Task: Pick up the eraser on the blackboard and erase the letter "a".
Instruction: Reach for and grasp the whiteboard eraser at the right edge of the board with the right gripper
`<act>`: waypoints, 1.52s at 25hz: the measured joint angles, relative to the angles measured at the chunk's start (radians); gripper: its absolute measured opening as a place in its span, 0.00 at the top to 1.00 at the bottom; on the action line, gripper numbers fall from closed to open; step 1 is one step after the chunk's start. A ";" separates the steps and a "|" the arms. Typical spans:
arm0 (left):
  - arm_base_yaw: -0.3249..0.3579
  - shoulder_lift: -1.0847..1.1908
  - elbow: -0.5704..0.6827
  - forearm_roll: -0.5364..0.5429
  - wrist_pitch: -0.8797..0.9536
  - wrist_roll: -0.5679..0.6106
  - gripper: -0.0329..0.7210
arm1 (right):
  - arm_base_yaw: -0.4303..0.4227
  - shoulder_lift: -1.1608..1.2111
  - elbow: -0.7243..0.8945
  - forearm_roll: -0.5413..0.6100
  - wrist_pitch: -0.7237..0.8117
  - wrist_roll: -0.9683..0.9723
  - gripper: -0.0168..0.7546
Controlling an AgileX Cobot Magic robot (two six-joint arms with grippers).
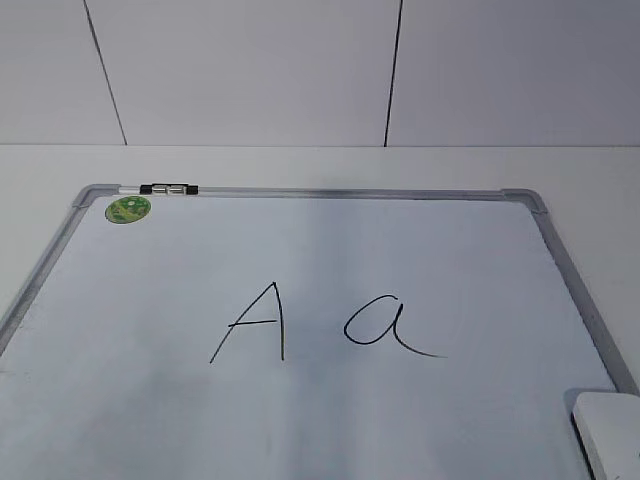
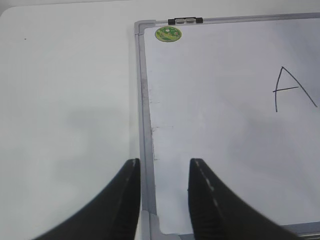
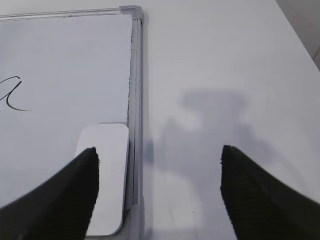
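**Eraser untouched at the board's near right corner, both hands empty**

White surface [image 1: 60,165] under pale wall panels, carrying the blackboard [image 1: 560,260] flat, grey frame all round.

Right hand [image 3: 160,170] spread wide, holding nothing, hanging above the blackboard's near right corner. Left fingertip [image 3: 82,170] over the eraser [image 3: 107,160], right fingertip out over bare surface beyond the frame. So not yet centred: judged to need a shift toward the board's middle before closing across the block's narrow width.

Eraser lying flat inside the frame, long side against the right rail, near end close to the bottom corner. Seen in the exterior view as a white block [image 1: 610,430] cut by the picture's edge. Rail hard beside it: little room for a finger on that side, likely the awkward part of the grasp.

Letter "a" [image 1: 385,325] right of the board's centre, tail trailing toward the right rail, well apart from the eraser. Open white board between them, a free path for a sweep. Capital "A" [image 1: 250,322] just left of it: strokes best kept short of that side.

Left hand [image 2: 162,172] partly open, empty, straddling the board's left rail near its bottom corner, clear of both letters. Green sticker [image 2: 168,34] and marker [image 2: 185,20] at the far left corner, out of the way.
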 joint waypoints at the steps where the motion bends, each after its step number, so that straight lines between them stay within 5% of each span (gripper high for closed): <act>1: 0.000 0.000 0.000 0.000 0.000 0.000 0.63 | 0.000 0.000 0.000 0.000 0.000 0.000 0.23; 11: 0.000 0.000 0.000 0.000 0.000 0.000 0.63 | 0.000 0.000 -0.018 0.026 0.000 0.000 0.23; 28: 0.000 0.000 0.000 0.000 0.000 0.000 0.63 | 0.000 0.224 -0.380 0.076 -0.111 0.000 0.23; 38: 0.000 0.000 0.000 0.000 0.000 0.000 0.63 | 0.000 0.258 -0.397 0.096 -0.176 -0.055 0.23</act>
